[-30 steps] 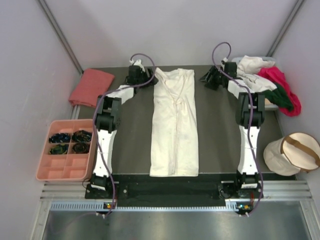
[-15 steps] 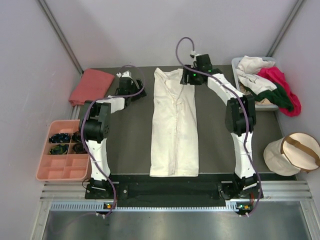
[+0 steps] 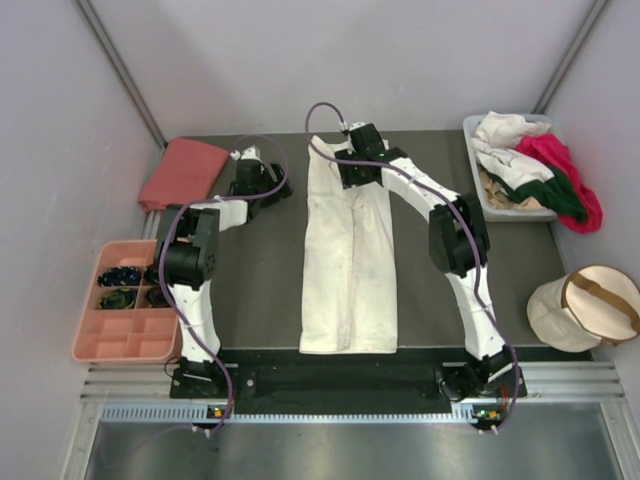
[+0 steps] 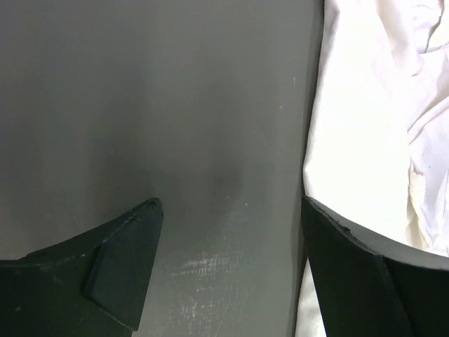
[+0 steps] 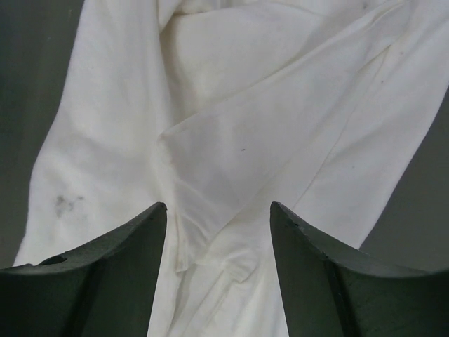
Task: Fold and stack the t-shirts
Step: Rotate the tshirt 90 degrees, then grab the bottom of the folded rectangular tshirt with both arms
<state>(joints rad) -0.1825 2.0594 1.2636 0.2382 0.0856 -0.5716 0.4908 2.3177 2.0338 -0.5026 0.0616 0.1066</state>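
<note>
**Both hands open at the far end of the cream shirt**

On my overhead feed, the cream shirt (image 3: 350,270) lies down the middle of the bench (image 3: 260,290). It is a long, narrow strip of soft cotton, folded lengthwise, and it runs from the far side to the near edge. The cloth is smooth and flat along most of its length but bunched and creased at the far end.

My right hand (image 5: 217,210) is over that creased end. Its two dark, wedge-shaped fingers are spread apart and grip nothing. Between them I see overlapping folds, a seam and a small grey smudge on the fabric. I cannot tell whether the tips touch the cloth.

My left hand (image 4: 228,210) is also spread wide and empty, over the matte dark-grey bench top. One of its fingers sits at the shirt's long left edge, where the cloth rumples.

The salmon shirt (image 3: 182,173) lies folded into a soft square at the far left corner. At the far right, a grey plastic bin (image 3: 480,195) holds a loose heap made up of a white shirt (image 3: 505,130), a magenta shirt (image 3: 560,160) and a dark green shirt (image 3: 560,197). The magenta and green ones spill over its right side.

A pink plastic tray (image 3: 130,335) sits off the bench's left side, with dark items in four of its compartments. A round beige pouch (image 3: 585,305) with a tan strap sits off the right side.
</note>
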